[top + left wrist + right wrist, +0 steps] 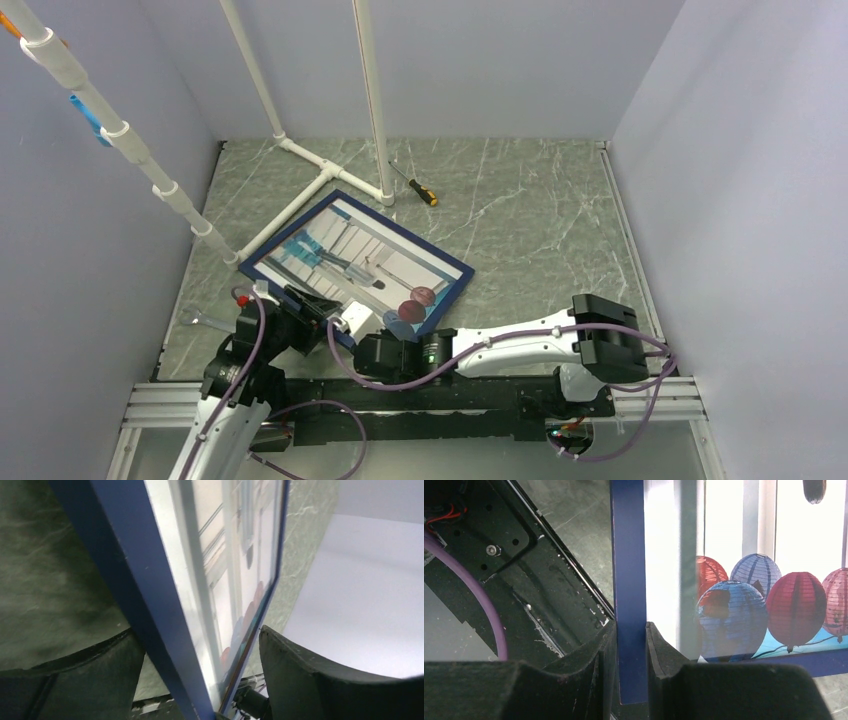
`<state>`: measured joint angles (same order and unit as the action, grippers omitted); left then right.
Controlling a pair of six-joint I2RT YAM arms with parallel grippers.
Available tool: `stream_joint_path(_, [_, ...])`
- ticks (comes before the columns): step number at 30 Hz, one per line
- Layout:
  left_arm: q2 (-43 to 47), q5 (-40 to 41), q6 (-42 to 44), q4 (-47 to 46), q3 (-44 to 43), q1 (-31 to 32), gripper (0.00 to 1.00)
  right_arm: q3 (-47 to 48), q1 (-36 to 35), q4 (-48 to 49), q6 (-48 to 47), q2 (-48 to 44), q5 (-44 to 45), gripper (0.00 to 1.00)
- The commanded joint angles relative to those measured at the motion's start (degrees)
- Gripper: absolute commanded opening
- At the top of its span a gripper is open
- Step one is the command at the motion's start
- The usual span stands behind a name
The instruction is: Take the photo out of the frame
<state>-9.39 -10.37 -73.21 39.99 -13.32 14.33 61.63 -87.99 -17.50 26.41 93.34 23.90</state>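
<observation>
The photo (350, 258) was inside the frame (405, 230), face up behind a clear, shiny cover that showed reflections. The frame lay at an angle on the table (520, 200), toward the 8 o'clock side of it in the top view. The red and blue balls of the picture were along the near right edge, about 4 o'clock of the frame. I could not tell if the near edge was lifted a little or lay flat.

I judge that the print is thin, light and glossy. It will probably bend and crease easily, and it will slide on a smooth surface. It is better to take it by the white border or by one edge, not on the picture. The frame looks stiff and light, but its moulding is narrow, so only a small part is there to hold. The clear cover may be fragile. The back was not visible, so how the print comes out I cannot say.

The right end effector (630, 645) was pinching the blue moulding near the 6 o'clock corner, one finger on each side. The left end effector (197, 640) was spread wide around the edge at about 7 o'clock, not gripping it.

A screwdriver (415, 187) lay at 1 o'clock from the frame, well apart. White pipes (330, 170) stood at 12 o'clock, just beside the far corner.
</observation>
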Motion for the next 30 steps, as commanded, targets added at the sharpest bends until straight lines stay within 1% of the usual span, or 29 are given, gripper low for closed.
stream_joint_path(1, [2.06, -1.49, -3.47, -9.0, 1.82, -0.19, 0.74, -0.09, 0.48, 5.08, 0.93, -4.64, 0.47, 0.0])
stream_joint_path(2, [2.04, -1.83, -3.62, -9.99, 2.37, -0.29, 0.67, -0.39, 0.61, 5.43, 0.92, -4.92, 0.43, 0.0])
stream_joint_path(7, [0.43, -2.65, -3.68, -11.6, 2.84, -0.21, 0.49, -0.94, 0.75, 6.59, 1.17, -5.46, -0.07, 0.0])
stream_joint_path(9, [-0.5, -2.79, -3.05, -11.51, 2.45, -0.21, 0.37, -1.16, 0.71, 7.03, 1.21, -5.59, -0.51, 0.0])
stream_joint_path(12, [-1.55, -2.38, -0.93, -10.68, 0.6, -0.21, 0.27, -0.73, 0.86, 6.49, 0.63, -5.79, -1.49, 0.0])
stream_joint_path(14, [-2.2, -1.48, 0.19, -8.14, -1.68, -0.22, 0.17, 0.47, 0.82, 5.0, -0.39, -5.92, -1.84, 0.0])
stream_joint_path(15, [-2.47, -1.09, 0.7, -7.16, -2.76, -0.23, 0.12, 0.79, 0.88, 4.27, -1.22, -6.21, -1.81, 0.12])
stream_joint_path(16, [-2.79, -0.87, 1.04, -6.07, -3.71, -0.23, 0.1, 0.93, 0.86, 3.69, -1.92, -6.67, -1.87, 0.25])
stream_joint_path(17, [-3.13, -0.64, 1.31, -5.17, -4.54, -0.27, 0.1, 0.91, 0.88, 3.39, -2.3, -7.22, -1.47, 0.34])
stream_joint_path(18, [-3.44, -0.62, 1.4, -4.31, -5.27, -0.21, 0.09, 0.72, 0.89, 3.24, -2.75, -8.09, -1.29, 0.41])
stream_joint_path(22, [-4.3, -1.18, 0.98, -2.34, -7.33, -0.26, 0.01, -1.19, 0.79, 3.16, -6.8, -13.58, -2.31, 0.7])
stream_joint_path(24, [-4.53, -1.24, 0.63, -0.87, -8.61, -0.25, 0.0, -3.12, 0.72, 2.52, -9.6, -17.71, -2.04, 0.79])
stream_joint_path(25, [-4.58, -1.17, 0.61, -0.39, -9.1, -0.19, 0.0, -4.59, 0.71, 2.84, -11.33, -19.9, -2.03, 0.82])
stream_joint_path(27, [-4.59, -0.85, 0.65, 1.22, -10.73, -0.23, 0.0, -8.83, 0.71, 4.36, -14.93, -25.43, -3.07, 0.86])
stream_joint_path(30, [-4.72, -0.45, 0.36, 3.07, -13.0, -0.18, 0.0, -16.69, 0.24, 8.59, -20.71, -34.55, -5.0, 0.89])
